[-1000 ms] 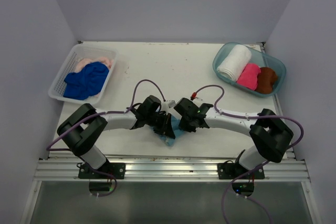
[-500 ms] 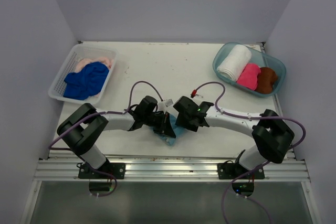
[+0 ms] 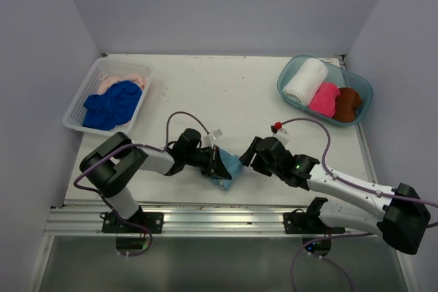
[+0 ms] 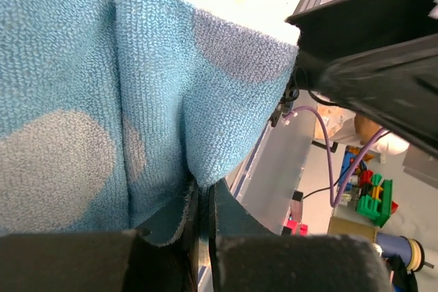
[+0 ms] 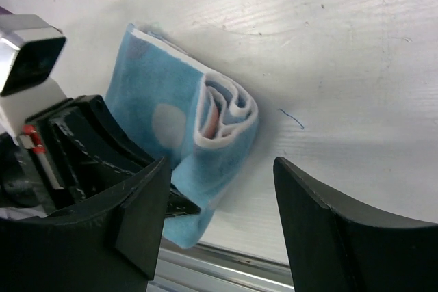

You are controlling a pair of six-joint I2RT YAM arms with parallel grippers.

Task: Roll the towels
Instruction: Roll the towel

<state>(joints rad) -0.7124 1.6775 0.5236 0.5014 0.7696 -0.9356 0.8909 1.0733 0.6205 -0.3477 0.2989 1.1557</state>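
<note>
A light blue printed towel (image 3: pixel 230 167) lies loosely rolled near the table's front edge. Its spiral end (image 5: pixel 222 111) faces the right wrist camera. My left gripper (image 3: pixel 217 163) is shut on a fold of this towel (image 4: pixel 137 100), with the cloth pinched between its fingers (image 4: pixel 171 237). My right gripper (image 3: pixel 250 156) is open just right of the roll, and its fingers (image 5: pixel 144 210) stand apart from the cloth. A royal blue towel (image 3: pixel 113 104) and a pale peach towel (image 3: pixel 126 75) lie loose in the basket. White (image 3: pixel 306 81), hot pink (image 3: pixel 324 99) and brown (image 3: pixel 348 102) towels sit rolled in the tub.
The white lattice basket (image 3: pixel 76 104) stands at the back left and the clear teal tub (image 3: pixel 291 66) at the back right. The table's metal front rail (image 3: pixel 219 220) runs just below the towel. Grey walls enclose three sides.
My right gripper opened, let go of the light blue towel and drew back to the right as its arm swung low. The left gripper stayed shut on the towel.
</note>
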